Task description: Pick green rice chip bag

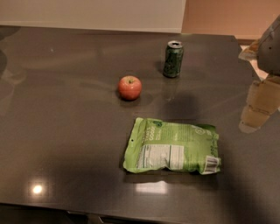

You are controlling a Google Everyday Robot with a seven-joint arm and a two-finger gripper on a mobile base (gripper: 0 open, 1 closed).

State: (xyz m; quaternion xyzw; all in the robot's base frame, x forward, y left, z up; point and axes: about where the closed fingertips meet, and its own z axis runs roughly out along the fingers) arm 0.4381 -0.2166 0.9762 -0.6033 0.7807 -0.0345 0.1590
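**Green rice chip bag is lying flat on the table while the gripper is hanging at the right edge**

The green rice chip bag (pixel 171 147) is lying flat on the dark table (pixel 65 131), a little right of the middle and toward the near edge. Its long side is running from left to right. The side with the white nutrition label is facing up, and the barcode is showing at its lower right corner. The surface of the bag is looking crinkled. Nothing is touching it.

Behind the bag, a red apple (pixel 130 87) is sitting on the table, well apart from it. Farther back and to the right of the apple, a dark green drink can (pixel 173 59) is standing upright with its top open. The apple and the can are not touching each other.

The gripper (pixel 259 107) is hanging over the right edge of the table, partly cut off by the border of the view. It is staying to the right of the bag and higher in the view, clearly apart from it and from the can. I cannot tell how far it is open, but it is not holding anything.

A small light spot (pixel 37 189) is shining on the table near the front left corner. A pale wall (pixel 92 13) is running behind the far edge of the table.
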